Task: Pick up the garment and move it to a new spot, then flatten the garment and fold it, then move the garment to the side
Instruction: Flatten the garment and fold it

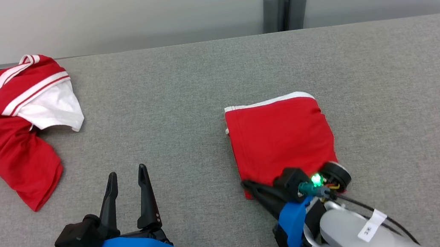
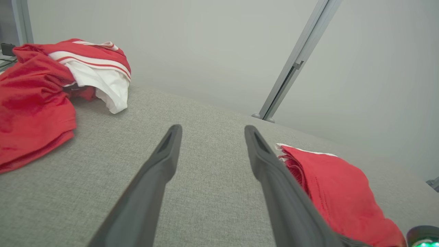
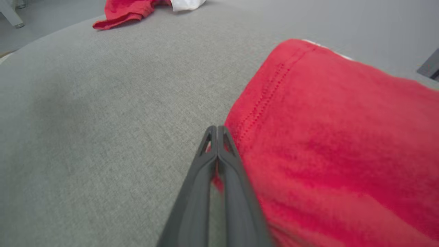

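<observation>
Jaws: left gripper [image 1: 126, 170] wide open, holding nothing; right gripper [image 1: 248, 185] shut tight.

Head view: folded red garment [image 1: 280, 136] lies flat on the grey table [image 1: 182, 103], right of centre, white trim along its far edge. Right gripper sits at its near-left corner. Left gripper is well apart from it. A red-and-white heap [image 1: 17, 122] lies at the far left.

Left wrist view: fingers spread over bare table; garment [image 2: 336, 185] to the right, heap [image 2: 34, 103] to the left.

Right wrist view: right gripper [image 3: 217, 127] tips pressed together against the garment [image 3: 325, 137] edge; a red sliver shows between the fingers. Cannot tell whether cloth is pinched.
</observation>
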`<state>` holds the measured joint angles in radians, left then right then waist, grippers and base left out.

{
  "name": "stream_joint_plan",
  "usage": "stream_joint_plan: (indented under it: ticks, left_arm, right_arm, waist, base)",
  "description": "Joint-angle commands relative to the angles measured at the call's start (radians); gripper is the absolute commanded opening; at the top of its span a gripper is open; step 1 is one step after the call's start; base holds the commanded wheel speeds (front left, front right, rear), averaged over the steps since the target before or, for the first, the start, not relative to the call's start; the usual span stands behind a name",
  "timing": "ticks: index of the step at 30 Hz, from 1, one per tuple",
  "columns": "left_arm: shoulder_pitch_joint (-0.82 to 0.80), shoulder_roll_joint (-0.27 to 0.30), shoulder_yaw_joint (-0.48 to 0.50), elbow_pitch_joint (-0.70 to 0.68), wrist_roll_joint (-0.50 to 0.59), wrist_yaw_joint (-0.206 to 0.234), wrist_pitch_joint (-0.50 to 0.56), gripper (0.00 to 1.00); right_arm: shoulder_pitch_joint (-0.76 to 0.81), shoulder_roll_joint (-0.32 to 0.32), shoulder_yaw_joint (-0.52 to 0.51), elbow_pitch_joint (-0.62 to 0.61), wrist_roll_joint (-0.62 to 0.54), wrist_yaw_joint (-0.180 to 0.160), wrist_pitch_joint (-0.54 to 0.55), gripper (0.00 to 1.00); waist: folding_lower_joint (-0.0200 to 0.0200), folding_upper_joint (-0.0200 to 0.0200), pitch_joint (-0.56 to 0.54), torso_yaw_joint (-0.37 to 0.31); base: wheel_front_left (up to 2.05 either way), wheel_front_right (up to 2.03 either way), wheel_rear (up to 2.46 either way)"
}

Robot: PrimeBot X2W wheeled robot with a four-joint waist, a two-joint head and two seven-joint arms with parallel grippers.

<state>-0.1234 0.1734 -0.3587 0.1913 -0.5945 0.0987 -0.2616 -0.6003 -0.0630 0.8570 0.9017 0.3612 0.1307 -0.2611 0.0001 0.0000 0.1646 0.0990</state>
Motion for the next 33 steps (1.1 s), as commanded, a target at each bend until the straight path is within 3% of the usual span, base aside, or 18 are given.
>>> stream_joint_plan:
  ticks: [1,3,4,5,12,22,33]
  left_arm:
    - [0.001,-0.002,0.010,-0.003,0.010,-0.004,-0.005,1.00]
    - [-0.006,0.002,0.014,-0.002,0.026,-0.009,-0.005,1.00]
    - [-0.010,0.003,0.016,-0.001,0.034,-0.012,-0.005,1.00]
    - [-0.012,0.004,0.018,0.001,0.040,-0.017,-0.005,1.00]
    - [-0.026,0.006,0.029,0.034,0.099,-0.036,-0.005,1.00]
    - [0.032,-0.032,0.082,0.090,0.131,-0.067,-0.005,1.00]
    - [0.095,-0.067,0.176,0.098,0.179,-0.095,-0.005,1.00]
  right_arm:
    - [-0.017,-0.006,-0.013,-0.027,0.001,0.000,-0.005,0.27]
    - [-0.008,-0.020,-0.042,-0.078,-0.008,0.000,-0.005,0.60]
    - [0.000,-0.026,-0.058,-0.104,-0.015,0.000,-0.005,0.89]
    - [0.011,-0.031,-0.078,-0.133,-0.021,0.000,-0.005,1.00]
    - [0.119,-0.045,-0.296,-0.306,-0.098,0.000,-0.005,1.00]
    - [0.371,0.011,-0.721,-0.499,-0.213,0.000,-0.005,1.00]
    - [0.473,0.012,-0.795,-0.577,-0.153,0.000,-0.005,1.00]
  waist:
    - [-0.0001,0.0000,-0.001,-0.004]
    - [-0.0001,0.0000,-0.004,-0.010]
    - [-0.0001,0.0000,-0.006,-0.014]
    - [-0.0001,0.0000,-0.008,-0.017]
    - [-0.0001,0.0000,-0.032,-0.044]
    - [-0.0001,0.0000,-0.070,-0.077]
    - [-0.0001,0.0000,-0.072,-0.100]
  base:
    - [0.00,0.00,0.00]
    - [0.00,0.00,0.00]
    - [0.00,0.00,0.00]
    - [0.00,0.00,0.00]
    - [0.00,0.00,0.00]
    - [0.00,0.00,0.00]
    - [0.00,0.00,0.00]
